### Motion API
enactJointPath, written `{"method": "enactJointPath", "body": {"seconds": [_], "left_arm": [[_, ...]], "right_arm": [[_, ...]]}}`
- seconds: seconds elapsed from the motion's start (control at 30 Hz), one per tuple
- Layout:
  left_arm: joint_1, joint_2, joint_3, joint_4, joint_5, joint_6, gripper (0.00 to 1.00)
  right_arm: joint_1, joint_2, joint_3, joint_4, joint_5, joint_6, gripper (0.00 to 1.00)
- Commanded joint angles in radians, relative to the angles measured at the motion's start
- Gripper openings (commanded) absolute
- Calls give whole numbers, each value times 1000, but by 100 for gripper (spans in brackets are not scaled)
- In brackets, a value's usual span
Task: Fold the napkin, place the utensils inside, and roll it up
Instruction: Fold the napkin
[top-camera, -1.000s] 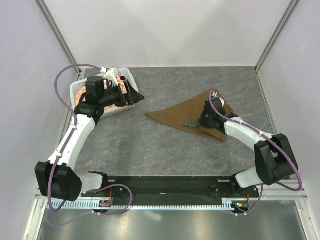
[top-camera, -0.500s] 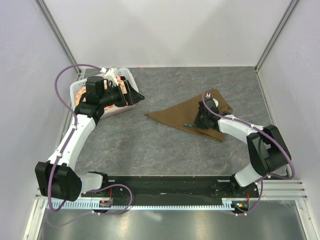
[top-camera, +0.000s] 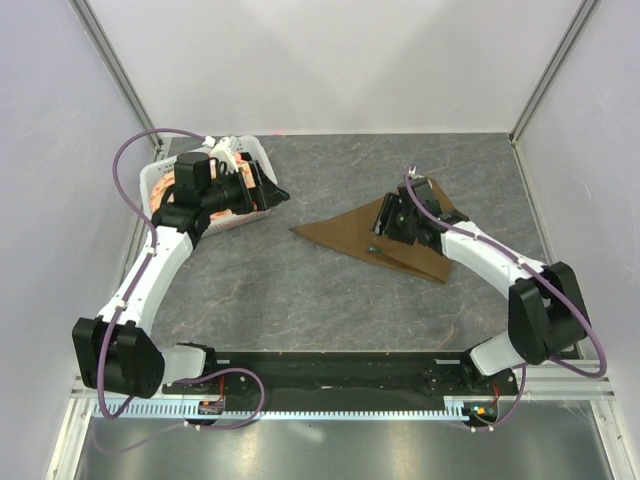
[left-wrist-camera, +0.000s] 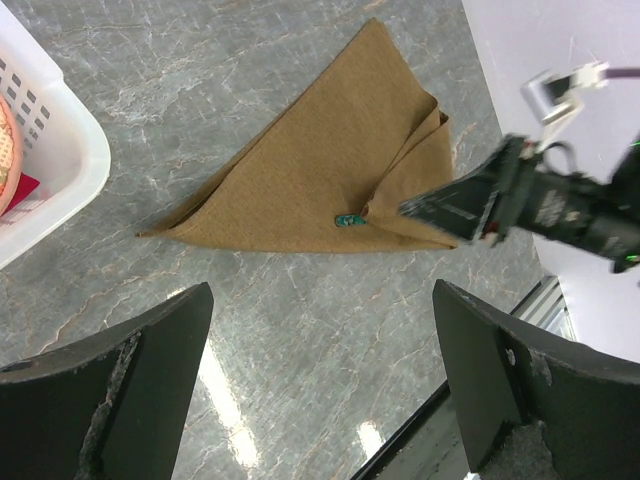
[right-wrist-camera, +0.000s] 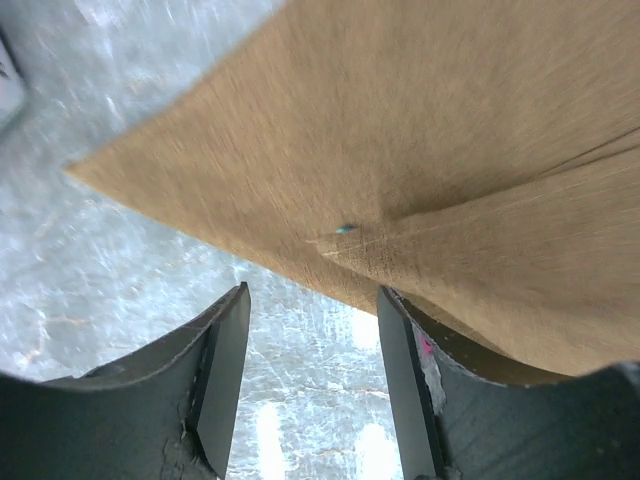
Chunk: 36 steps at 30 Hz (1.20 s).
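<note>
Brown cloth, the napkin (top-camera: 350, 232), lies folded into a long triangle on the grey marbled bench (top-camera: 300, 290), right of centre. Its longest edge is the near one, running from a sharp point on the left to a blunter corner closer to the right arm's base. A second layer is folded over the right part of the triangle, and the utensil (left-wrist-camera: 348, 219) is tucked beneath it. Only a tiny teal end peeks out at the tip of that layer, close to the near edge. The rest is hidden, so its long axis cannot be read directly; it probably runs rightward under the fold, roughly along the near edge.

The right arm's fingers (right-wrist-camera: 205, 400) are low over the folded layer, parted and holding nothing. The teal end lies just ahead of them, in line with their gap. Whether they touch the cloth cannot be told. The left arm's fingers (left-wrist-camera: 120, 390) are spread wide and empty, well apart from the napkin, above the white basket (left-wrist-camera: 60, 160) at the bench's far left. The right arm is much the nearer for starting the roll.

The top view gives the whole triangle and both arms, but the utensil is barely a speck there. The left wrist view shows the teal end clearly. Only the right wrist view shows the empty gap between its fingers, over the cloth's near edge and bare bench.
</note>
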Motion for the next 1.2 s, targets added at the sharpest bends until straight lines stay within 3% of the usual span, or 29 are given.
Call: {"method": "enactJointPath", "body": {"seconds": [0.0, 0.2, 0.5, 1.17], "left_arm": [[2, 9, -4, 33, 7, -14, 98], [-10, 12, -7, 33, 2, -14, 97], [-24, 18, -7, 33, -7, -12, 96], [-41, 17, -7, 30, -18, -3, 96]], "right_arm": [[-56, -61, 115, -178, 104, -36, 62], [-202, -90, 89, -237, 130, -81, 63], [-173, -69, 6, -156, -34, -101, 56], [-118, 81, -46, 64, -24, -116, 52]]}}
